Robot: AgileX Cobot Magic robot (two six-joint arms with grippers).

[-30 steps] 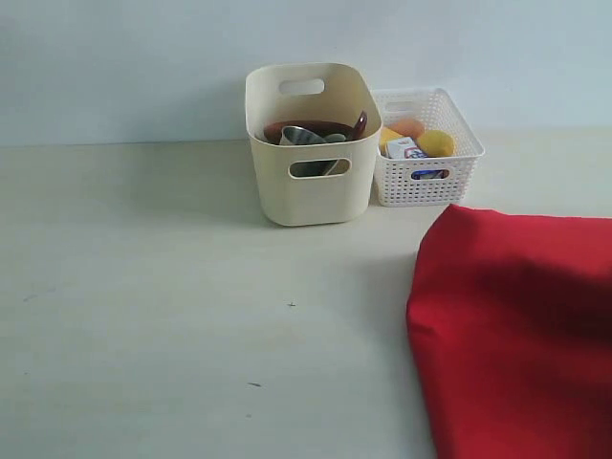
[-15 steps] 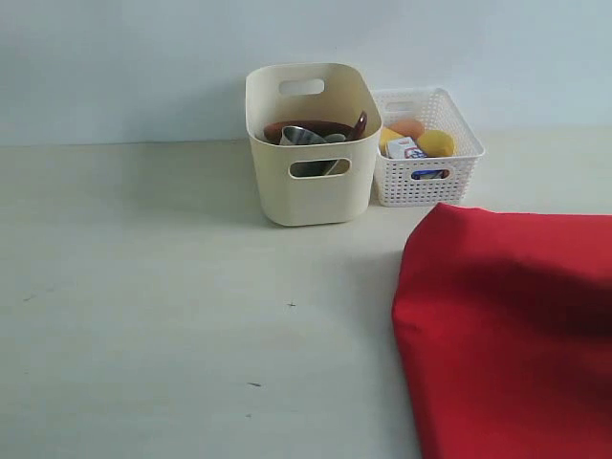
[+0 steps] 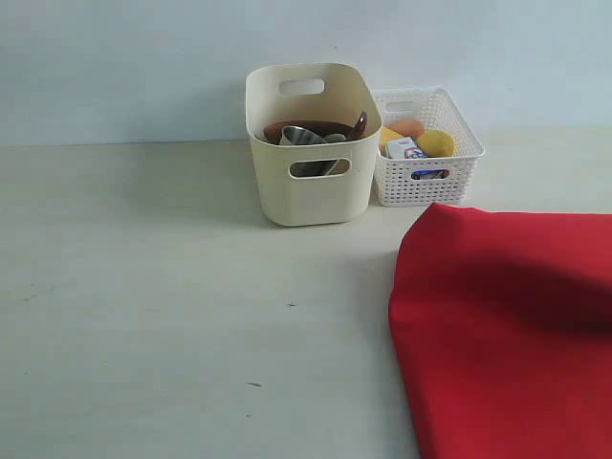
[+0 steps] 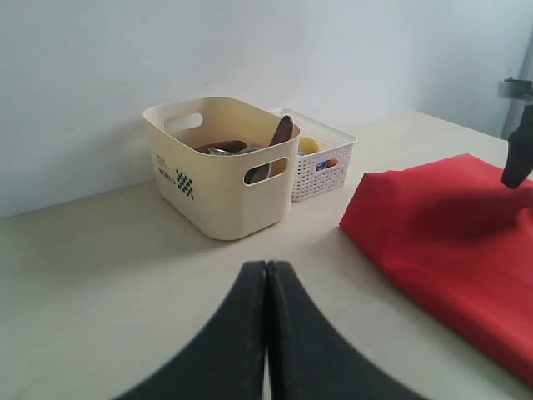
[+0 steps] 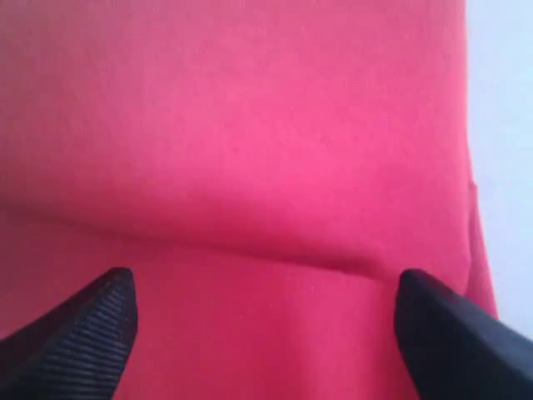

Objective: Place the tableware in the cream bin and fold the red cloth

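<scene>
- Since a second ago the red cloth (image 3: 507, 325) has slid its near left edge further left across the table (image 3: 143, 287), and its top corner now sits closer to the white basket (image 3: 421, 182).
- Exterior view: the cloth lies flat at the right, apart from both containers. The cream bin (image 3: 311, 196) stands at the back with the steel cup (image 3: 301, 136), the brown plate (image 3: 320, 127) and the spoon (image 3: 360, 124) showing above its rim. The bowl cannot be made out. Neither arm shows here.
- Left wrist view: the left gripper (image 4: 267, 271) has its jaws pressed together on nothing and sits well back from the bin (image 4: 221, 179) and the cloth (image 4: 441, 242). It seems best kept parked there, clear of the fabric. A dark part at the frame's edge hangs over the cloth's far side, probably the other arm.
- Right wrist view: the right gripper (image 5: 262, 287) stands with its jaws wide apart just over the cloth (image 5: 250, 125), gripping nothing. A crease runs across the fabric between the jaws.
- Judgement: the tableware part looks done and a fold has just been let go. To do the release well, the right gripper should rise straight up, so neither finger snags the top layer and drags the fold open. Any further fold wants a pinch on the edge of both layers.
</scene>
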